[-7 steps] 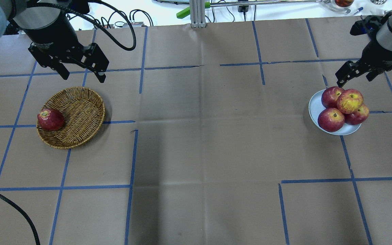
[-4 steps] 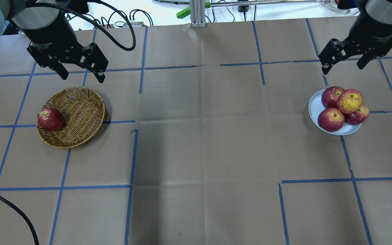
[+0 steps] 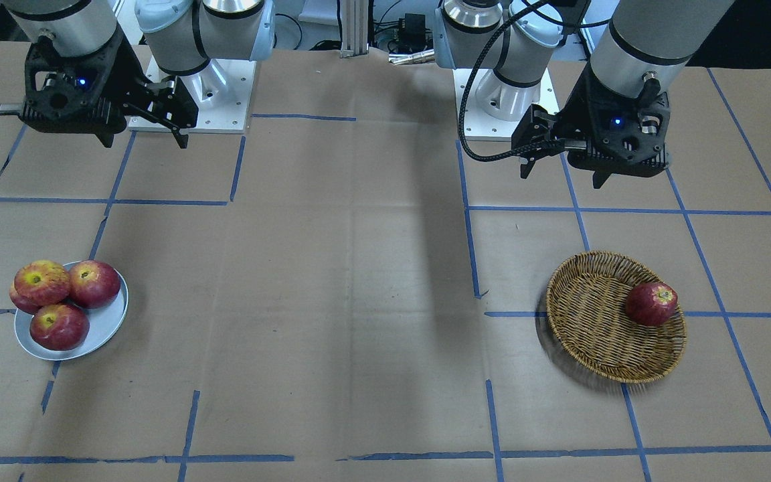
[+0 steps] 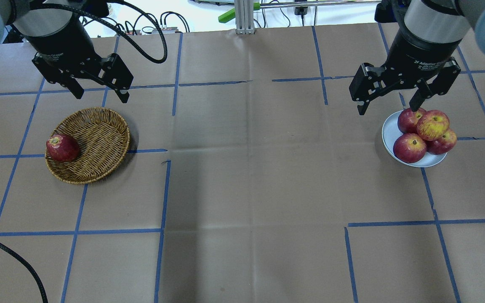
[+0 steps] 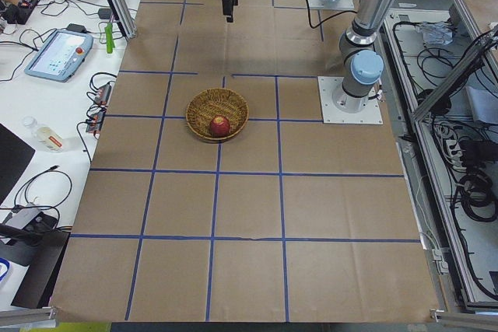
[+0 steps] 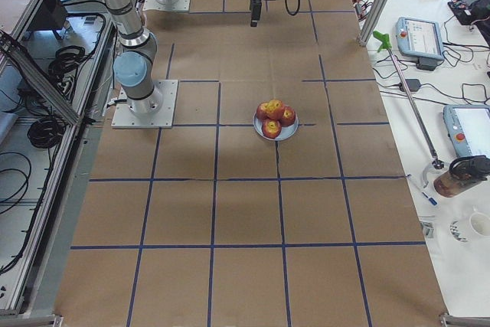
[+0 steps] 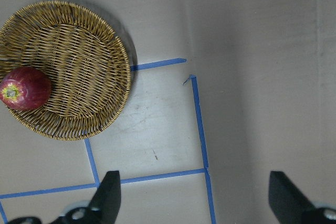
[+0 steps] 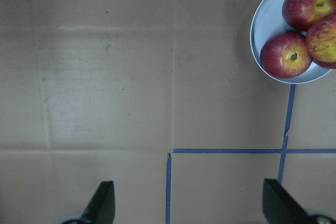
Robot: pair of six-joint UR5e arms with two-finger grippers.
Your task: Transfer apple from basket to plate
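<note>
One broad table covered in brown paper and gridded with blue tape (image 4: 246,189) carries everything. Above its far edge hang both arms. The left gripper (image 4: 102,96) hovers just beyond the round, shallow, tan wicker basket (image 4: 99,141). The right gripper (image 4: 387,108) hovers by the far rim of the small round pale blue-grey plate (image 4: 390,134). Each has its jaws spread wide, and both wrist views show nothing between them.

The basket holds one dark, evenly deep-red apple (image 4: 62,147) against its wall. On the plate lie three dark-red apples with small yellow tops (image 4: 409,147). The lighter pinkish-red apple with the yellow streaky blush (image 4: 433,125) sits perched on top of them, touching all three.

Judging from this, the transfer itself looks complete: the blushed apple is on the plate and free of either gripper. The step in hand appears to be the retreat. The next move calls only for the right arm to finish moving back to rest, staying clear of the stack, since the top apple rests on rounded fruit and might roll off.

White print on the right gripper's black body (image 4: 430,63) reads roughly "2F Adaptive Gripper". The finer lines beneath it are too small to read.
</note>
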